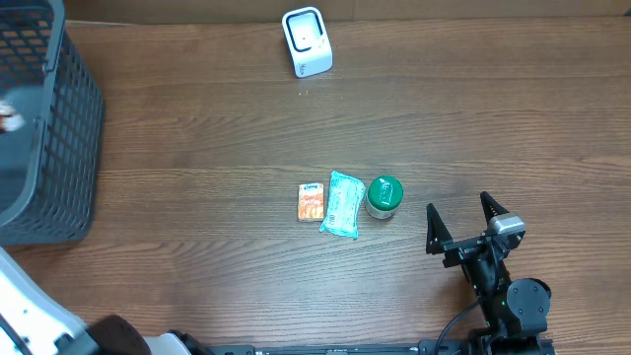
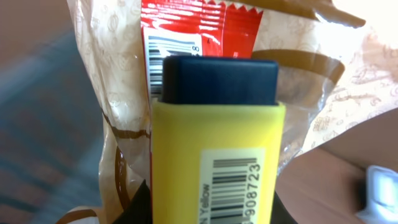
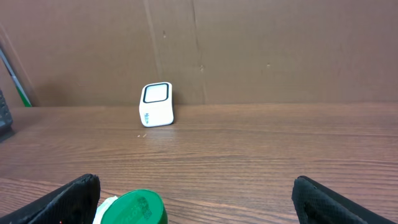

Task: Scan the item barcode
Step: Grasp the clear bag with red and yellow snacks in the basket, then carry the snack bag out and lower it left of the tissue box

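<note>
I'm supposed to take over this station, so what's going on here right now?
The left pincer is shut on a yellow item with a dark cap and a barcode label, held in front of a red packet. The right pincer hangs open and holds nothing. An orange packet, a teal packet and a green-lidded can lie side by side in the middle. The white scanner stands at the far edge, with nothing in front of it yet.

Bright, even light falls on the bench [image 1: 197, 118] from overhead, leaving only faint, soft shadows beside the white scanner [image 1: 307, 41], whose top is nearly washed out. In the left wrist view the yellow box [image 2: 217, 155] is sharp, the background is blurred, and glare streaks the clear wrapper [image 2: 323, 62].
</note>
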{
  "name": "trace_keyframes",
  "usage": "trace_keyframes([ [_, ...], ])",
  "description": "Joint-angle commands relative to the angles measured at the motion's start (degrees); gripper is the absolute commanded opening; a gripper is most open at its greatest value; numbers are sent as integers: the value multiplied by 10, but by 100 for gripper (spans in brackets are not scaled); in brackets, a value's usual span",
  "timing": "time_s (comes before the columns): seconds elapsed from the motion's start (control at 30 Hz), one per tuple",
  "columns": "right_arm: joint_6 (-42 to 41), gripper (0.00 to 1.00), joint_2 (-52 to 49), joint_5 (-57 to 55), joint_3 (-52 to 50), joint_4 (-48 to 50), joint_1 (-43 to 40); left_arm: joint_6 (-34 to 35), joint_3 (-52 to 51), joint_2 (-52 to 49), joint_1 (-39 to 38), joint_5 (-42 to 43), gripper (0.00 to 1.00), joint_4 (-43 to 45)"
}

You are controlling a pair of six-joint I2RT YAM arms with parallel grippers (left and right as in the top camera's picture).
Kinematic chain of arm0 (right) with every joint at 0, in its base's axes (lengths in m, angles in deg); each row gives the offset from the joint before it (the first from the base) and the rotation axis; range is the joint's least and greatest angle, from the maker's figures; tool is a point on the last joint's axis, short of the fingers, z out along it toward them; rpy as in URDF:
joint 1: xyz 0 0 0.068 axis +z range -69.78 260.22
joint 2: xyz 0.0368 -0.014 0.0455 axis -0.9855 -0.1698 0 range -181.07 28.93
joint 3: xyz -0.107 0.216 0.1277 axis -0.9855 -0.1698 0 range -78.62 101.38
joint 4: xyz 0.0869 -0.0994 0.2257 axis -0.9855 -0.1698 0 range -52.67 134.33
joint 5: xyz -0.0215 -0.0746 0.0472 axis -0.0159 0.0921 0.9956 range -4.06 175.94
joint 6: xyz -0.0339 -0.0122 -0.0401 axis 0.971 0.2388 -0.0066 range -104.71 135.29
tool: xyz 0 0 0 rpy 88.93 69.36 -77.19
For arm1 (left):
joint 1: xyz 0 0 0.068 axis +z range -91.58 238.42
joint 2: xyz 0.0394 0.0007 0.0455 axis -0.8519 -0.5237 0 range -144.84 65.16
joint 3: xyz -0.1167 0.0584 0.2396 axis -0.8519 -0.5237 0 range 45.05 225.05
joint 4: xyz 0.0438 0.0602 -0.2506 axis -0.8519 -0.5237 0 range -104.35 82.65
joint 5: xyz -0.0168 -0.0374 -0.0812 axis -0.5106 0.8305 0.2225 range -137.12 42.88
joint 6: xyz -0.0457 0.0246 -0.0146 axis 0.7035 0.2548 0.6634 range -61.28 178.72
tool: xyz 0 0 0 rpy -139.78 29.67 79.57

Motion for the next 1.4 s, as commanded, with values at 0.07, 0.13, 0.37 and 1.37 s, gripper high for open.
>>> trace_keyframes([
  [0.07, 3, 100, 5, -5, -6, 2, -3, 28, 5, 41, -63, 121, 4, -95],
  [0.13, 3, 100, 5, -5, -6, 2, -3, 23, 4, 42, -99, 112, 4, -144],
  [0.37, 3, 100, 5, -5, -6, 2, -3, 26, -38, 41, -248, 36, 4, -218],
  [1.37, 3, 100, 5, -5, -6, 2, -3, 260, -545, 21, -611, -256, 18, 128],
])
